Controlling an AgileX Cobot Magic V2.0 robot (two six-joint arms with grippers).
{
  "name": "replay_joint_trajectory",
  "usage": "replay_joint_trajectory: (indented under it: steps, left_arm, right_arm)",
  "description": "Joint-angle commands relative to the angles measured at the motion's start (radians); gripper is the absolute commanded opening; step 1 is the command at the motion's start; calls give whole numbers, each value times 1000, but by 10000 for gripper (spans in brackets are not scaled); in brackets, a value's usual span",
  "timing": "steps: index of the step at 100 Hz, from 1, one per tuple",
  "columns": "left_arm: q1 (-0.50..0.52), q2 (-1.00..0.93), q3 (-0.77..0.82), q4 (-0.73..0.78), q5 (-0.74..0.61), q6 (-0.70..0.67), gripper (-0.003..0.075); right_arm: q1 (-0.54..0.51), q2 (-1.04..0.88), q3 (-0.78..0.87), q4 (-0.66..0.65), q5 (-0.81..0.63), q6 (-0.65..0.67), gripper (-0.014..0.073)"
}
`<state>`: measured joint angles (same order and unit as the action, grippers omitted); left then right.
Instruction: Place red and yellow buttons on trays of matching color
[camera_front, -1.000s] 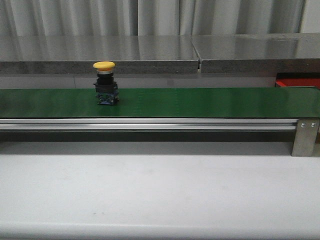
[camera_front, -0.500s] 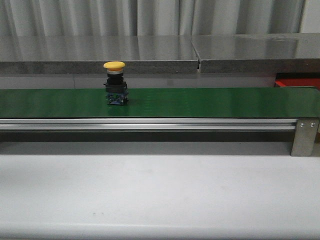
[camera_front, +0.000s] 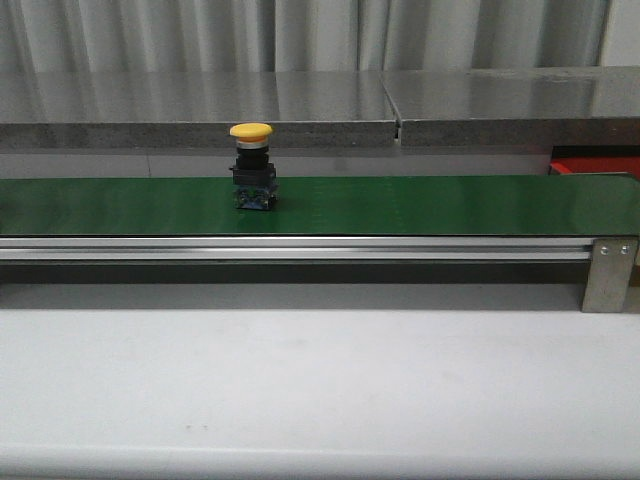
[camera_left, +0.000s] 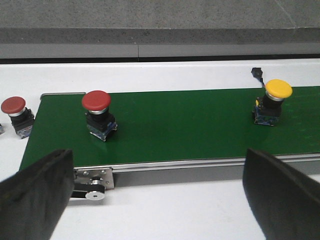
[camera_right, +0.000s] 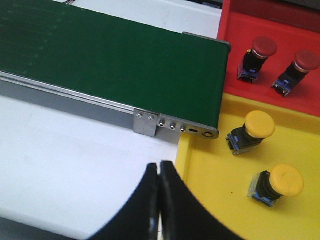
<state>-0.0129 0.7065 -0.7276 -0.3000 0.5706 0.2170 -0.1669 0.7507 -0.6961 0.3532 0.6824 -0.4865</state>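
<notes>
A yellow button stands upright on the green belt; the left wrist view shows the same yellow button and a red button further back on the belt. Another red button sits off the belt's end on the white table. My left gripper hangs open over the table's near side, holding nothing. My right gripper is shut and empty beside the yellow tray, which holds two yellow buttons. The red tray holds two red buttons.
The belt's metal rail and end bracket lie along its near edge. A sliver of the red tray shows behind the belt's right end. A grey ledge runs behind the belt.
The yellow button has ridden to the right along the belt, from left of centre toward the middle. Neither arm shows in the front view.
</notes>
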Motion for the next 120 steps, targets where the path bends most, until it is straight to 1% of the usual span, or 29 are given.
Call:
replay_joint_trajectory:
  steps: [1, 3, 4, 5, 9, 10, 12, 17, 23, 24, 26, 31, 36, 50, 77, 87, 91, 96, 99, 101, 108, 110, 113, 120]
  left_arm:
    - [-8, -86, 38, -21, -101, 1, 589]
    - [-8, -104, 51, -21, -102, 1, 573]
    - [-8, -115, 60, -21, -104, 1, 547]
    - [-8, -115, 60, -21, -104, 1, 547]
    - [-8, -148, 86, -21, -110, 1, 477]
    - [-8, -152, 89, -21, -110, 1, 477]
    - [-8, -163, 99, -21, -114, 1, 430]
    - [-8, -183, 116, -21, -117, 1, 355]
    - [-8, -196, 128, -21, -118, 1, 218]
    - [-8, -196, 128, -21, -118, 1, 218]
    - [-8, -196, 130, -21, -118, 1, 147]
    - [-8, -196, 130, -21, -118, 1, 77]
    - [-8, -196, 130, -21, -118, 1, -23]
    - [-8, -196, 130, -21, -121, 1, -20]
    - [-8, -196, 130, -23, -121, 1, -20]
    - [-8, -196, 130, -23, -121, 1, -20]
    - [-8, -196, 130, -23, -121, 1, -20]
    - [-8, -196, 130, -23, -121, 1, -20]
    - [-8, -196, 130, -23, -121, 1, -20]
    - [-8, -196, 130, -23, -121, 1, -20]
    - [-8, -196, 130, -23, -121, 1, -20]
    - [-8, -196, 130, -23, -121, 1, -20]
    - [-8, -196, 130, -23, -121, 1, -20]
    - [-8, -196, 130, -23, -121, 1, -20]
  right_arm:
    - [-2, -6, -26, 11, -56, -7, -118]
    - [-2, -6, -26, 11, -56, -7, -118]
    - [-2, -6, -26, 11, -56, -7, -118]
    - [-2, -6, -26, 11, -56, -7, -118]
    - [-2, -6, -26, 11, -56, -7, -118]
    - [-2, -6, -26, 11, -56, -7, -118]
    - [-2, -6, -26, 11, -56, -7, -118]
    - [-2, -6, -26, 11, -56, -7, -118]
    - [-2, -6, -26, 11, -56, -7, -118]
    - [-2, -6, -26, 11, -56, -7, -118]
    - [-2, -6, -26, 11, -56, -7, -118]
    - [-2, -6, -26, 11, -56, -7, -118]
    - [-2, -6, -26, 11, -56, -7, -118]
    - [-2, -6, -26, 11, -56, -7, -118]
    - [-2, -6, -26, 62, -38, -7, -118]
    - [-2, -4, -26, 63, -31, -7, -91]
    - [-2, -4, -26, 63, -28, -7, -46]
    - [-2, -4, -26, 67, -28, -7, 39]
    - [-2, -4, -26, 73, -28, -7, 118]
    - [-2, -4, -26, 78, -29, -7, 153]
    - [-2, -4, -26, 105, -29, -7, 351]
    - [-2, -4, -26, 114, -29, -7, 385]
    - [-2, -4, -26, 127, -29, -7, 463]
    - [-2, -4, -26, 164, -31, -7, 568]
